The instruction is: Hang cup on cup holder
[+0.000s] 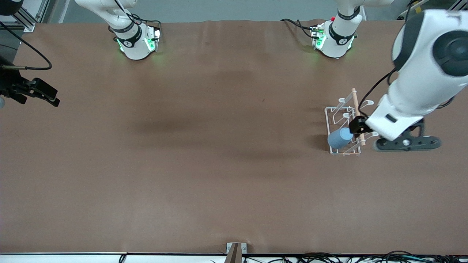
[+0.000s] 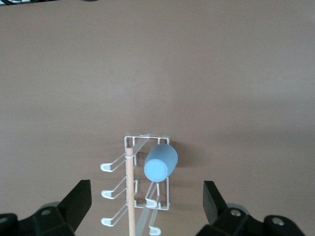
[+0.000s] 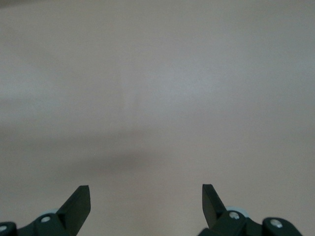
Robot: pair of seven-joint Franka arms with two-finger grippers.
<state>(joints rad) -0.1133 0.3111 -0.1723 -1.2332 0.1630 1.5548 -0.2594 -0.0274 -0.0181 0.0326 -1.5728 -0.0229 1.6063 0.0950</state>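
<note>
My left gripper (image 2: 146, 201) hangs wide open and empty over the rack (image 1: 343, 126). The cup (image 1: 340, 137) sits tilted on a prong at the rack's end nearer the front camera. My right gripper (image 3: 146, 204) waits open and empty over the table (image 1: 204, 146) at its own end.

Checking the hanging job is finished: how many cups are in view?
1. The light blue cup hangs on a prong of the white wire cup holder, at the holder's end nearer the front camera, toward the left arm's end of the table. No other cup shows.
</note>
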